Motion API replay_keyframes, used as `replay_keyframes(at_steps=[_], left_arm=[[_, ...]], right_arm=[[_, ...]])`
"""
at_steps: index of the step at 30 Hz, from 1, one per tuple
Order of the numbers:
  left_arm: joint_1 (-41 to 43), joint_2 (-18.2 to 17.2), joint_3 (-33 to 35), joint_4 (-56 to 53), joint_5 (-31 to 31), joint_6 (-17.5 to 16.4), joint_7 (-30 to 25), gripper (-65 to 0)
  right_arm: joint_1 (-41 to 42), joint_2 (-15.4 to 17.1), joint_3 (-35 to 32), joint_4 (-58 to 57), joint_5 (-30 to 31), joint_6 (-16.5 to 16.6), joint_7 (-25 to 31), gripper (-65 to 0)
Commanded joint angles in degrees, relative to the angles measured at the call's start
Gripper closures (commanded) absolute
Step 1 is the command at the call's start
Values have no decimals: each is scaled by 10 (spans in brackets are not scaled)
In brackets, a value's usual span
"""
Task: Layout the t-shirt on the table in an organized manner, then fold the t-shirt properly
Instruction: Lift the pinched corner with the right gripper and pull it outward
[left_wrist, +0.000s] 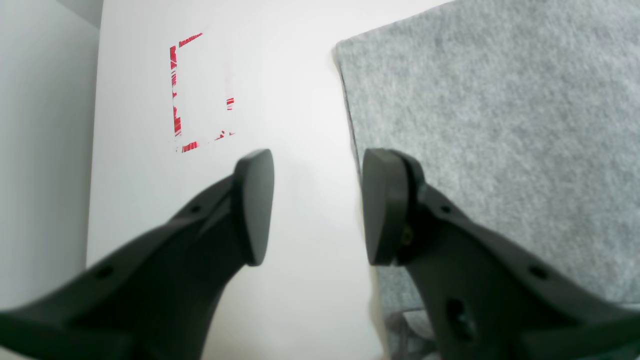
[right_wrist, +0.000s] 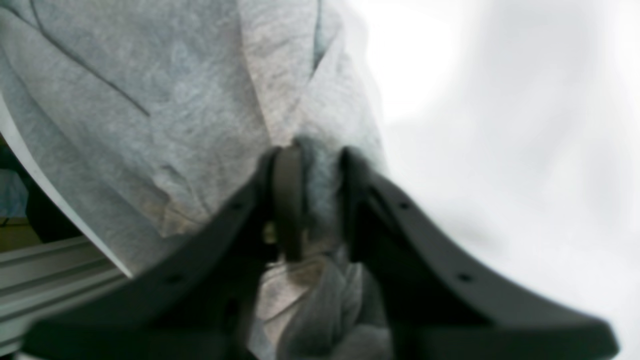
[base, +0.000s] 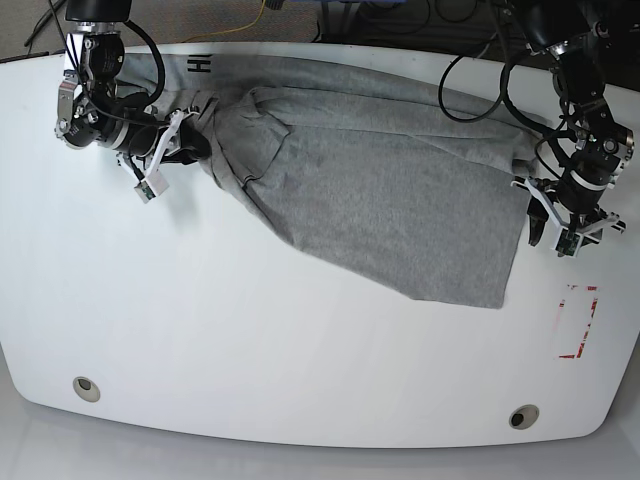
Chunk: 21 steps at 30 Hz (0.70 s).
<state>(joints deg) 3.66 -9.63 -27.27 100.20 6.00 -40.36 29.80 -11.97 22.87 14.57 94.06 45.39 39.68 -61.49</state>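
T-shirt (base: 370, 190): heather-grey fabric spread across the upper middle of the table (base: 250, 350), lying askew. One straight hem edge runs down near the far-side arm, ending in a corner toward the red outline mark (base: 578, 322). The opposite end is bunched and creased, with folds radiating from the pinch point. Part of black block lettering shows at the top edge, only partly legible.

Right gripper (right_wrist: 315, 200): jaws closed on a gathered wad of the t-shirt, cloth squeezed between the pads and hanging below them in the wrist view, which is blurred.

Left gripper (left_wrist: 317, 205): jaws stand partly apart with bare white tabletop between them and nothing held; one fingertip (left_wrist: 382, 200) sits just over the shirt's edge.

Surroundings: two round holes (base: 86, 388) near the front edge of the table; cables (base: 470, 80) draped over the shirt's far edge beside the left arm
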Motion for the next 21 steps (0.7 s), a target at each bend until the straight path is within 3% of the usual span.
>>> replay_keyframes(at_steps=[1,8,14,21], left_arm=[[-7,-6,-1,9,-7,4,-14,-267],[-7,-6,-1,9,-7,4,-14,-267],[-7,-6,-1,9,-7,4,-14,-267],[-7,-6,-1,9,-7,4,-14,-267]], right_arm=[[5,10,3,13,12,3,12,-63],[4,13,4,60,12,3,10,0],[5,11,21,129,13,3,-33,0],[10,2,36,176,13,-29,-54,0]])
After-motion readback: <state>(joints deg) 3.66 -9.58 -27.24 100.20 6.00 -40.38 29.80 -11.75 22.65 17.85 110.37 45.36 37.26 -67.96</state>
